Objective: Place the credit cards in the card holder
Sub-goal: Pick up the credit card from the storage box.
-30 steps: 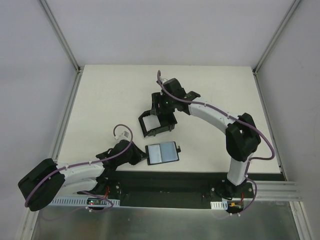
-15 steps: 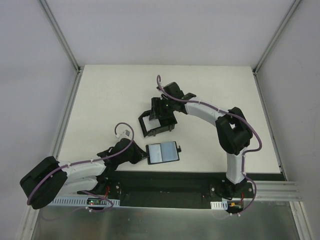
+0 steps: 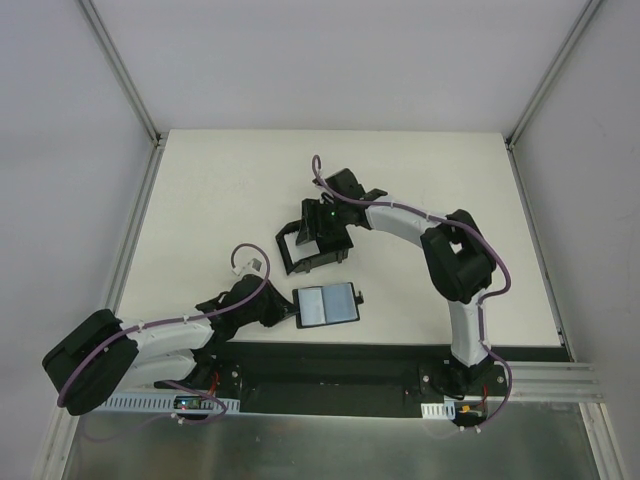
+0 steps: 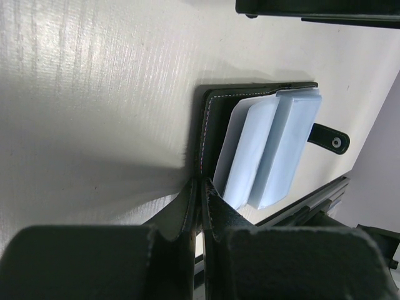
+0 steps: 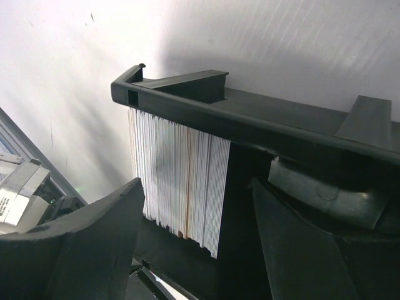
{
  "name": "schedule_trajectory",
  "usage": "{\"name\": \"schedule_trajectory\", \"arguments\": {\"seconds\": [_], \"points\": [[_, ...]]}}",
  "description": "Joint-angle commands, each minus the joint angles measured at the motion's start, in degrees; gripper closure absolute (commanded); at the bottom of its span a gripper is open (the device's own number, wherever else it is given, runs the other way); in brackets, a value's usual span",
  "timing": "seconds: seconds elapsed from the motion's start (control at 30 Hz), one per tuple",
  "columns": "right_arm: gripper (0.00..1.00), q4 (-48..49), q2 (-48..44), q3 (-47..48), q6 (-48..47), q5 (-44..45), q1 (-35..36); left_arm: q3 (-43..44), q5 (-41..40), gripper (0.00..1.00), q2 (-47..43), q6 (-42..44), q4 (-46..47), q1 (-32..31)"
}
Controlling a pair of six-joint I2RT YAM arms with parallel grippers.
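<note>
While the left gripper [image 4: 199, 184] is clenched on the stitched edge of the wallet [image 4: 269, 144], pinning it flat and open on the table [image 4: 94, 94] just on the near side of the black box [image 5: 187, 103], the right gripper [image 5: 197, 182] hangs inside that box with its fingers released, one close beside the cards [image 5: 178, 181] and the other apart from them; the cards stand on edge in a tight stack against the box's wall, and none is gripped or lifted; so the job looks to be at its start, with the pick not yet made and every card left to carry across; a paler sheet shows behind the wallet's bluish-grey pockets, but whether it is a card or lining I cannot tell; the snap tab [image 4: 329, 139] sticks out on the wallet's side away from the left gripper; room in the box is tight, since its rim runs along the stack's edge and a dark inner part sits near one finger, so separating only a few cards will likely need care; the wallet lies close to the box, so the carry should be short; the pocket mouths look narrow, and a card must probably enter edge-first.
</note>
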Motion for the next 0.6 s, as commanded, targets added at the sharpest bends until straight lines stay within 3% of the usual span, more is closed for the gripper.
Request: {"name": "schedule_trajectory", "arguments": {"seconds": [0.0, 0.43, 0.57], "points": [[0.28, 2.6, -0.6, 0.2, 1.2, -3.2, 0.0, -0.3, -0.4, 1.00, 1.8, 2.8, -6.0, 0.8], [0.48, 2.8, -2.7, 0.4, 1.4, -4.6, -0.8, 0.0, 0.1, 1.00, 2.0, 3.0, -6.0, 1.2], [0.58, 2.8, -3.0, 0.3, 1.4, -4.8, -0.8, 0.0, 0.1, 1.00, 2.1, 3.0, -6.0, 1.2]]}}
